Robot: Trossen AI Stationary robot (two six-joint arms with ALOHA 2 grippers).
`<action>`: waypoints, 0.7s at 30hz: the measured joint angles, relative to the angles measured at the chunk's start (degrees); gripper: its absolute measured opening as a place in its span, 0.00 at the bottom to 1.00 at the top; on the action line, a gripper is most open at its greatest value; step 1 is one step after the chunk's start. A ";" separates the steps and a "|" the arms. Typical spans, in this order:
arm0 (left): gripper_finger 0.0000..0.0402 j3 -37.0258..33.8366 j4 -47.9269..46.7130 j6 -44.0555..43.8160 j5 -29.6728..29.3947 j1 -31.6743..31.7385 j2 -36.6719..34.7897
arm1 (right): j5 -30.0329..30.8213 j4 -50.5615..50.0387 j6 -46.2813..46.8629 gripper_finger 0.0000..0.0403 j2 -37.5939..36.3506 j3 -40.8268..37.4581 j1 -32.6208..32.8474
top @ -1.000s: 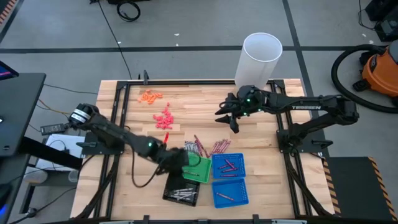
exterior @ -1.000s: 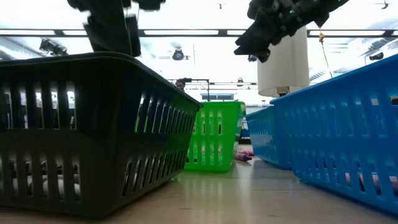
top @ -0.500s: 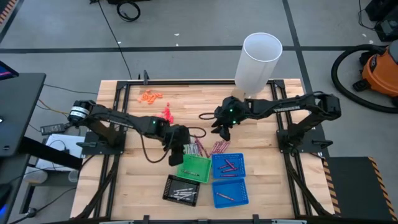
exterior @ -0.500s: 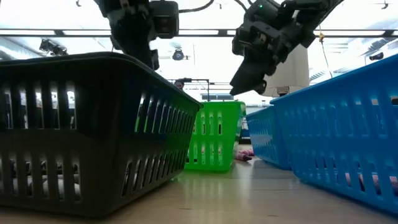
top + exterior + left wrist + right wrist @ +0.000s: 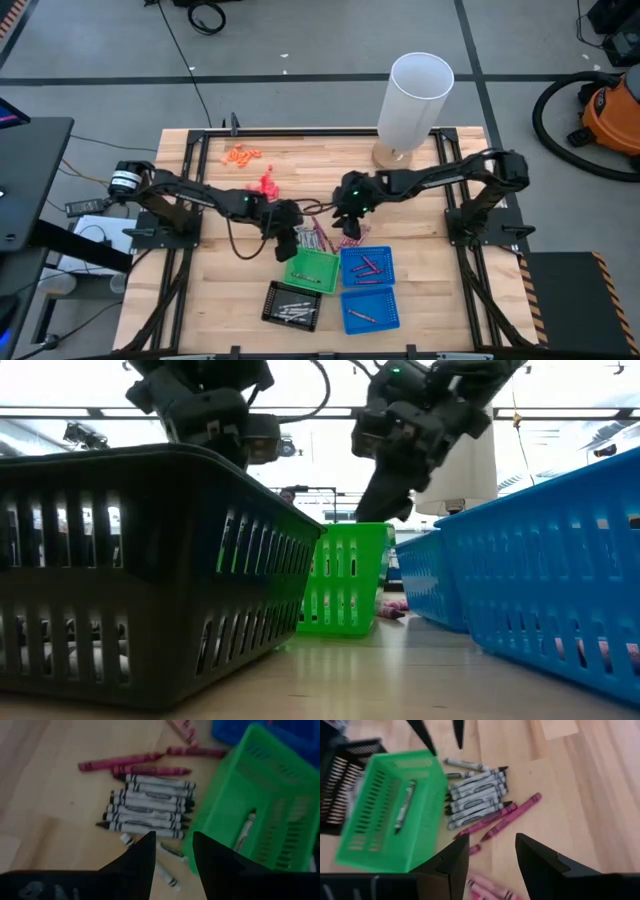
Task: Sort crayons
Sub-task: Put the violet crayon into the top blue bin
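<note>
Both claws hung open and empty over the loose grey-and-maroon wax crayons (image 5: 150,807) beside the green plastic slatted basket (image 5: 260,800), left gripper (image 5: 172,852) nearer, its gap running roughly crosswise to the grey row's long axes, right gripper (image 5: 487,852) over the maroon ones.

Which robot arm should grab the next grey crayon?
Probably the left. Its open claw hangs right over the row of grey crayons beside the green basket. The right claw, also open, sits nearer the dark red crayons.
</note>
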 joint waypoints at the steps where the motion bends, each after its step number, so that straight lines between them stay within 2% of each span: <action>1: 0.35 -0.08 1.18 -1.27 -0.77 -0.20 -0.07 | 0.49 -0.70 -0.55 0.42 1.27 1.18 0.04; 9: 0.35 -0.24 -0.60 -2.43 -8.04 -0.88 -4.46 | 6.55 -1.17 -1.00 0.42 9.35 7.52 -0.95; 15: 0.35 -0.20 -4.40 -1.99 -13.26 -0.18 -5.39 | 7.31 3.30 -0.98 0.42 14.47 9.99 -1.70; 21: 0.35 -0.28 -7.61 -1.26 -14.89 -0.29 -5.35 | 8.31 3.73 -0.11 0.42 18.49 12.48 -1.74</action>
